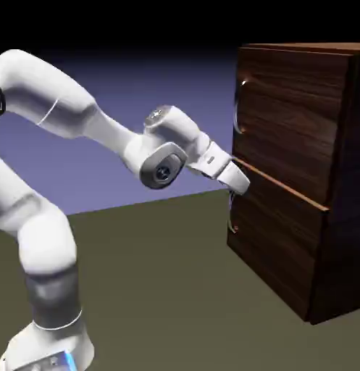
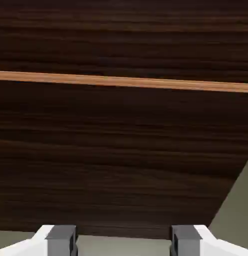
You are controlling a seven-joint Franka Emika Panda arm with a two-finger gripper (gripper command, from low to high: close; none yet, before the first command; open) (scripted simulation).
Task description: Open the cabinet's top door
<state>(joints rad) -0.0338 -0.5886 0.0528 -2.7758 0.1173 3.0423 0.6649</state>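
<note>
The tool [image 2: 124, 241] is wide open and holds nothing. It is by the cabinet [image 1: 284, 130], below the cabinet's shut top door [image 1: 291, 119].

Cabinet [image 1: 284, 130]: right side cut off | robot base [image 1: 48, 348]: bottom cropped

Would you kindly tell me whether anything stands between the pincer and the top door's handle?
Nothing visible stands between the open pincer and the top door's handle; the pincer is lower down, near the lower handle.
</note>
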